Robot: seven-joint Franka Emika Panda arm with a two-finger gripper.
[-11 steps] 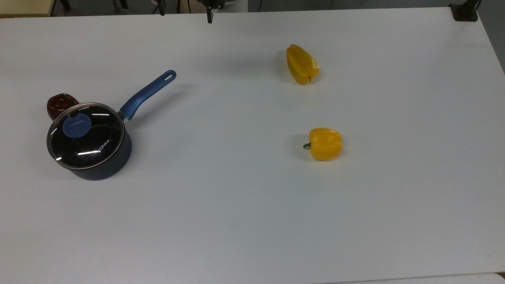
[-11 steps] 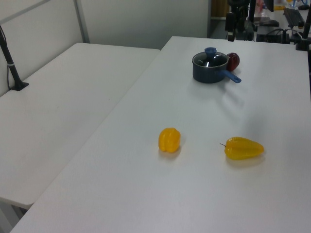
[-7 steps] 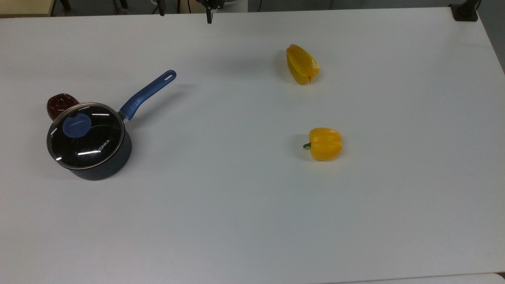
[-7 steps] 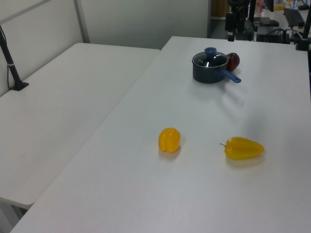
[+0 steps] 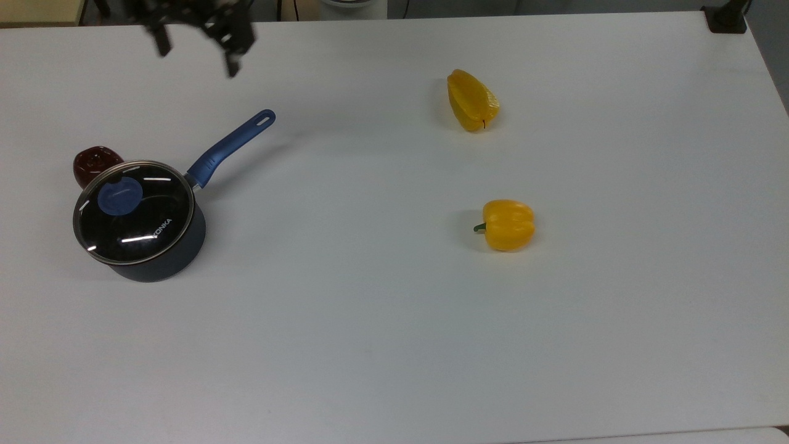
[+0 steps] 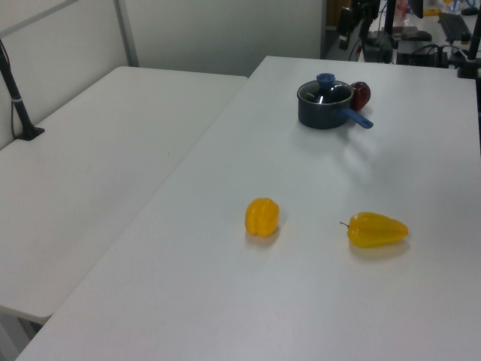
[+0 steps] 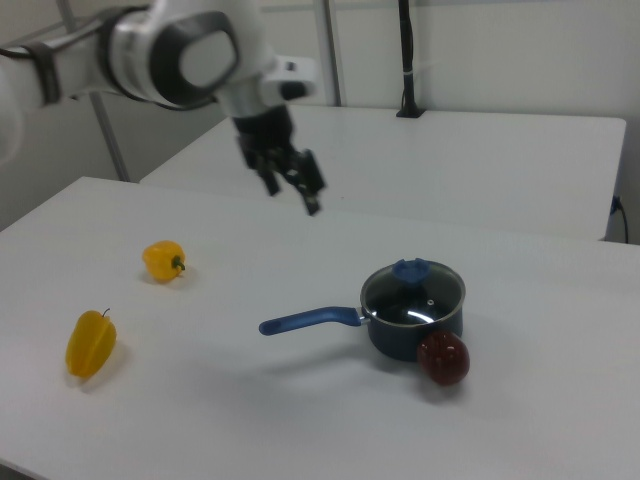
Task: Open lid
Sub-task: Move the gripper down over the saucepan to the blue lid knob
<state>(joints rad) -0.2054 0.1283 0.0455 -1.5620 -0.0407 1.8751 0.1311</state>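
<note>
The lid (image 5: 145,225) is a round glass disc with a metal rim and a blue knob (image 5: 120,196). It sits closed on the dark saucepan (image 5: 175,259) at the top view's left, and the pan's blue handle (image 5: 231,145) points up and right. My gripper (image 5: 197,55) hangs open above the table, beyond the handle's tip and well clear of the lid. In the right view the gripper (image 7: 292,195) is in the air up and left of the lid (image 7: 412,293), with nothing between its fingers.
A dark red pepper (image 5: 95,161) touches the pan's far side. Two yellow peppers (image 5: 471,100) (image 5: 506,224) lie on the white table (image 5: 370,339) at the top view's right, far from the pan. A black post (image 7: 405,60) stands on the neighbouring table.
The gripper has swung from the top view's top centre to the left, toward the pan, and now both spread fingers show. Pan, lid and peppers have not moved.
</note>
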